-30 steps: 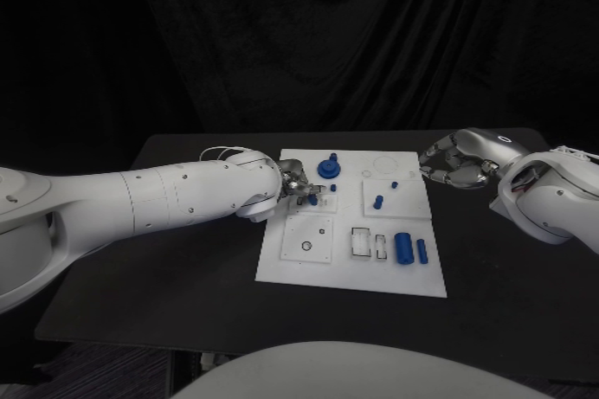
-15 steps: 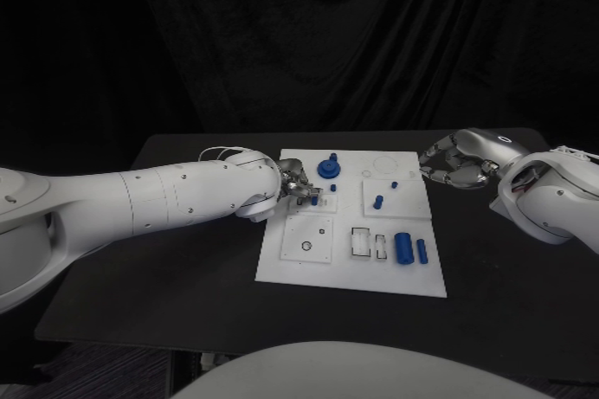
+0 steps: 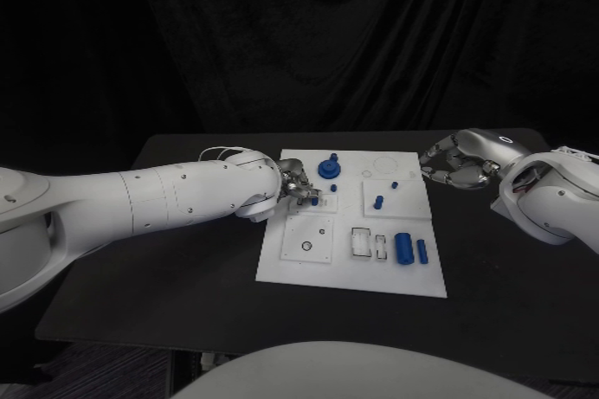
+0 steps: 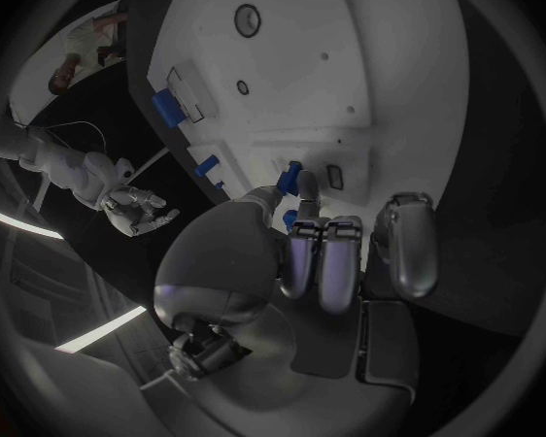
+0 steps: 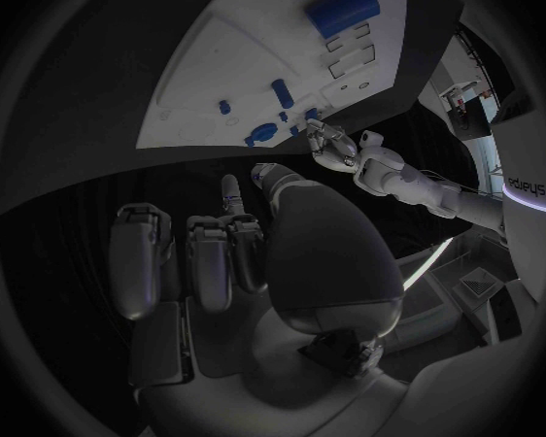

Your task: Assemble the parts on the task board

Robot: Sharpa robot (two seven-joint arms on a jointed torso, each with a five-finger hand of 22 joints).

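The left hand was seen at the left edge of the board, its fingers closed on a small blue peg which was held over a raised white block in the board's upper left part; whether the peg already touched the block or its hole could not be told from the head view, and in the left wrist view the peg's lower end was hidden behind the fingers. The step in hand was judged to be the seating of this peg in the block; a second small peg stood just beside the fingers, and a blue knob stood near it, further toward the far edge. The right hand was held off the board's far right corner, above the table, with its fingers curled in and nothing seen in them (it was taken to be idle and waiting). On the board's near right part a large cylinder and a thin rod lay side by side, untouched, beside two rectangular slots; a short peg lay on a second block, so much of the task was judged as left to do. The next move was thought to call for the peg to be kept upright and lined up with its hole, then pressed straight down and let go without disturbing the neighbouring peg.
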